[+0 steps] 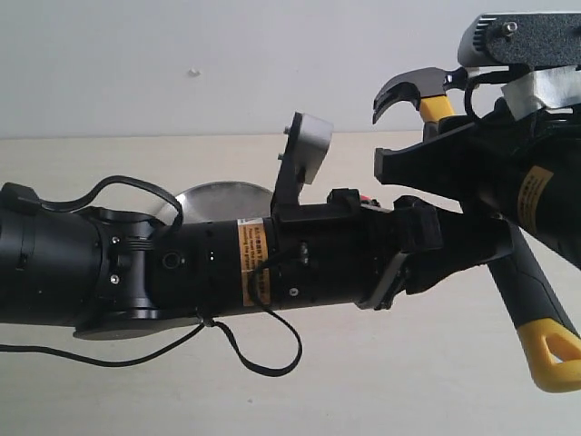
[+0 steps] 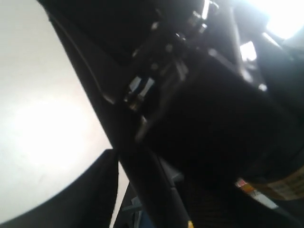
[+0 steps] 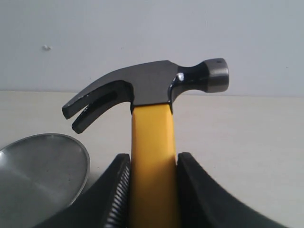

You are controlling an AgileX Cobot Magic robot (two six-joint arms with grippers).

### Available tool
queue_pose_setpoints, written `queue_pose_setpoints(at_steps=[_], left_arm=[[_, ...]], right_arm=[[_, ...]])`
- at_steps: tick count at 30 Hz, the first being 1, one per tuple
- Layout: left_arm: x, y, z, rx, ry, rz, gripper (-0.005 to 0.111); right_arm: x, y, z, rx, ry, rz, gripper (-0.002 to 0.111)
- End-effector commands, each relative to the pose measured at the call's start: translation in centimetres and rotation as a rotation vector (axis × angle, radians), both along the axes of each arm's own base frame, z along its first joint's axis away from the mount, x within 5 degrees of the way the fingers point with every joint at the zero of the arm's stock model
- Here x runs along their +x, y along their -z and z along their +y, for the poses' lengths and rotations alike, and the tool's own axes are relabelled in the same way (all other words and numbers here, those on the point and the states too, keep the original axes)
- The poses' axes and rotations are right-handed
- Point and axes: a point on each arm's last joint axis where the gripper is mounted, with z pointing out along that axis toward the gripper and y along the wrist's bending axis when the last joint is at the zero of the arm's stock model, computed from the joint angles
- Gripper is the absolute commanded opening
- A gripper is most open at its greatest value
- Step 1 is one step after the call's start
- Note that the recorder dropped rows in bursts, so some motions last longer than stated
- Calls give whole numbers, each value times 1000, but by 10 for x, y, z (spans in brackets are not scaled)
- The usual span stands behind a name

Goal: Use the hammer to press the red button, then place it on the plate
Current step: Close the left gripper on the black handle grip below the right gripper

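The hammer (image 1: 413, 91) is up in the air, dark head uppermost and the yellow looped end (image 1: 554, 354) lowest. My right gripper (image 3: 153, 161) is shut on its yellow neck (image 3: 152, 142) just under the head, also seen from outside (image 1: 427, 136). My left gripper (image 1: 495, 241) reaches across to the black grip (image 1: 536, 291). In the dark, blurred left wrist view one finger (image 2: 95, 190) stands apart from the handle (image 2: 142, 175), with pale table showing between. The plate (image 1: 222, 195) (image 3: 38, 175) lies behind the left arm. Only a sliver of the red button (image 1: 367, 197) shows.
The left arm (image 1: 227, 263) spans the exterior view from left to right and hides much of the pale table (image 1: 390, 381). A loose black cable (image 1: 263, 363) hangs under it. A plain white wall (image 1: 182, 64) stands behind.
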Motion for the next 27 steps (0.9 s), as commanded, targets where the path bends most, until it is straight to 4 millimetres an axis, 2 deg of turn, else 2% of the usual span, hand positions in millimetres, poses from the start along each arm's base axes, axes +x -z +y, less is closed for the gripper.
queue_pose_setpoints(at_steps=[1,27], left_arm=[[3,-2,-3,4,-59,24,45],[0,-1,-6,10,-95,46,45]], right_arm=[[1,-9,2,-25,-16,-51,0],[1,-8,4,34,-24,-39,0]])
